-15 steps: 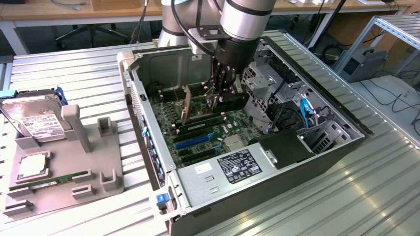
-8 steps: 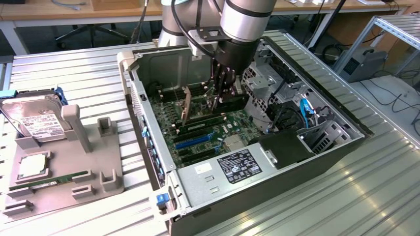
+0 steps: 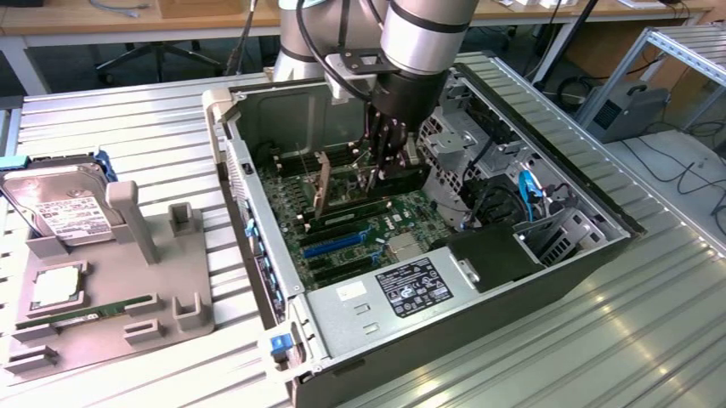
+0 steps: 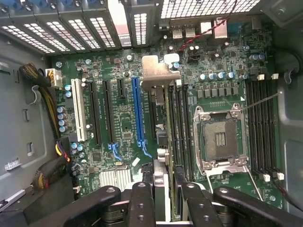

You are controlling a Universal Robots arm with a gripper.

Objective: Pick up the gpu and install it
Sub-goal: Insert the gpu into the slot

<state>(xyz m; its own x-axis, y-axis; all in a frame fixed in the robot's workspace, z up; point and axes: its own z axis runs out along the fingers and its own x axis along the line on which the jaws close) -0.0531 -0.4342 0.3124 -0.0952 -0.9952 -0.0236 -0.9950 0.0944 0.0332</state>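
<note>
We see a green motherboard (image 4: 128,127) with one bright blue slot (image 4: 136,111), a white slot (image 4: 78,111) and black slots beside it; the gpu (image 3: 321,183) shows a brownish board back and a silvery bracket (image 4: 156,72). Gripper (image 4: 163,189) is matte black on a silver-grey arm (image 3: 426,30), and the case (image 3: 454,306) is grey metal with a perforated grille pattern along its rear. On the grey tray (image 3: 170,327) we've got a silver hard drive (image 3: 63,208) with a white label and a green memory stick (image 3: 91,312).
</note>
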